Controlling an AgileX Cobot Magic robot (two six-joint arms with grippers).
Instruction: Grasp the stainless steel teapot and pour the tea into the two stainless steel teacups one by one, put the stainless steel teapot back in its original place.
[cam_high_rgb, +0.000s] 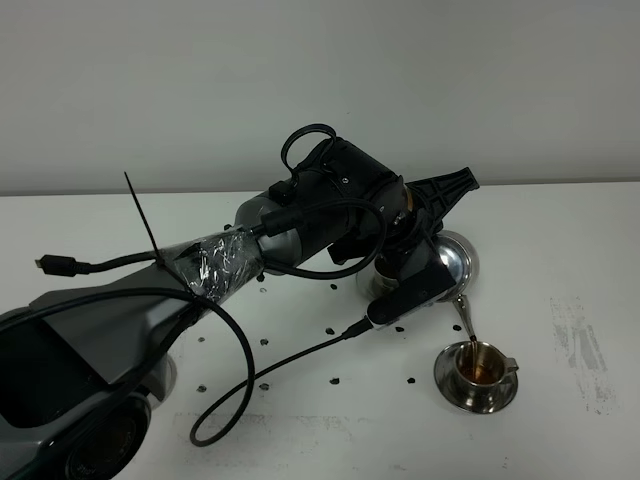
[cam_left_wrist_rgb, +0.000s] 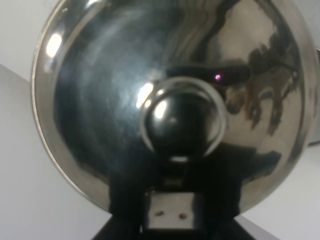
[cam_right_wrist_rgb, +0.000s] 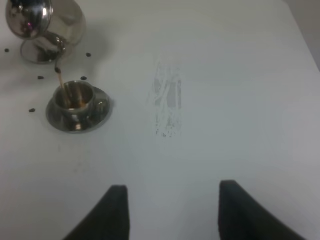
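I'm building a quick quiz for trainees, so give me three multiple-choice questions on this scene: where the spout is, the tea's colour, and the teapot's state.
1. The spout of the teapot ends: A above the teacup; B pointing straight up; C hidden behind the arm.
2. The tea is: A green; B reddish-brown; C clear.
3. The teapot is: A upright; B lying flat; C tilted, held.
Answers: A, the stream drops from it into the teacup; B, seen in stream and teacup; C, the left gripper tips it.
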